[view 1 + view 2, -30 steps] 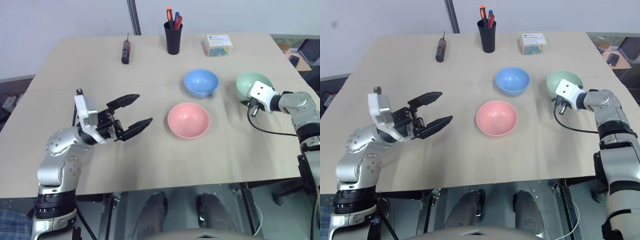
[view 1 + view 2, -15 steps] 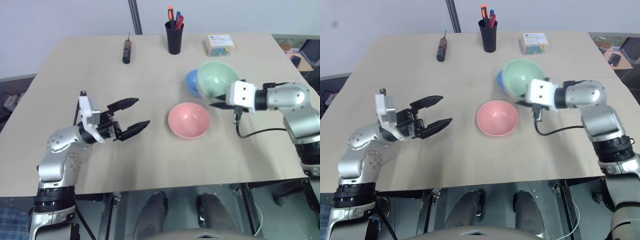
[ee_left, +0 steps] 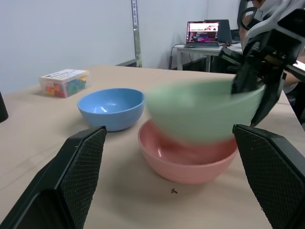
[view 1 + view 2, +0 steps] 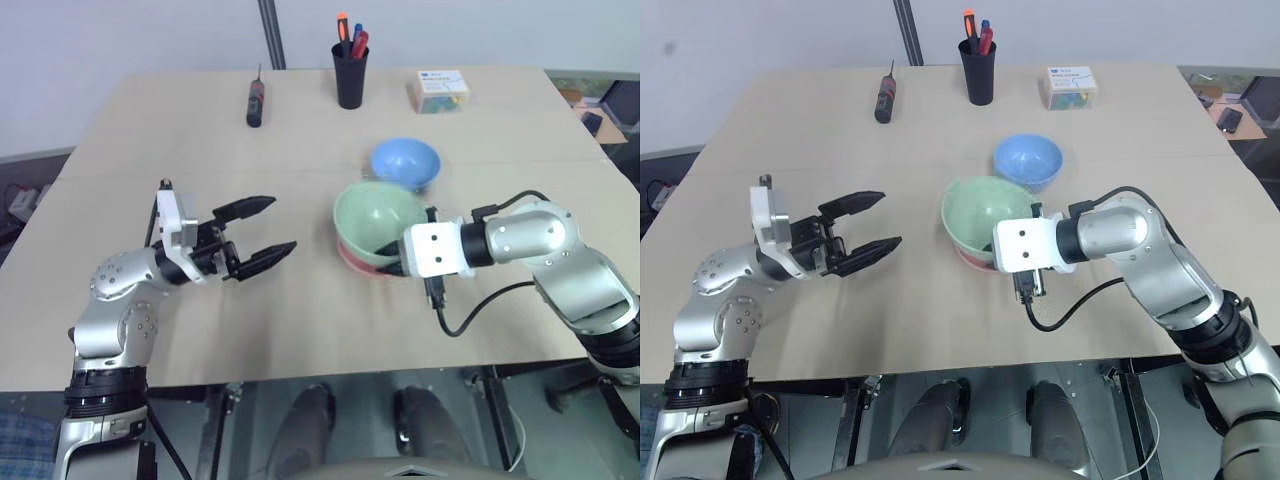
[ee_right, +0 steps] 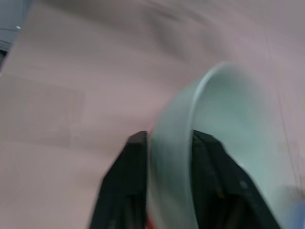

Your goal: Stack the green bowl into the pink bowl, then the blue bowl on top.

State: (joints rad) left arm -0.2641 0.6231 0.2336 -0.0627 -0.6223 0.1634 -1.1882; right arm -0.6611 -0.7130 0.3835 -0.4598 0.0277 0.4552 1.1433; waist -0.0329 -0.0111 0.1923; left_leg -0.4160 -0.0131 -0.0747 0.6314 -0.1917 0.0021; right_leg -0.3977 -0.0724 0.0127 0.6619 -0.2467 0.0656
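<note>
The green bowl (image 4: 378,212) hangs tilted just over the pink bowl (image 4: 352,262), of which a sliver shows beneath it. My right gripper (image 4: 393,260) is shut on the green bowl's near right rim; in the right wrist view the rim (image 5: 171,162) runs between the two fingers. In the left wrist view the green bowl (image 3: 200,112) looks blurred above the pink bowl (image 3: 190,164). The blue bowl (image 4: 405,162) rests upright on the table just behind them. My left gripper (image 4: 282,225) is open and empty, left of the bowls, pointing at them.
At the table's back edge stand a black cup with pens (image 4: 349,75), a screwdriver (image 4: 254,103) and a clear box of small coloured pieces (image 4: 440,90). A cable (image 4: 470,310) loops from the right wrist over the table.
My right gripper carried the green bowl from the table's right side, past the blue bowl, to just above the pink bowl. The left arm stayed put.
</note>
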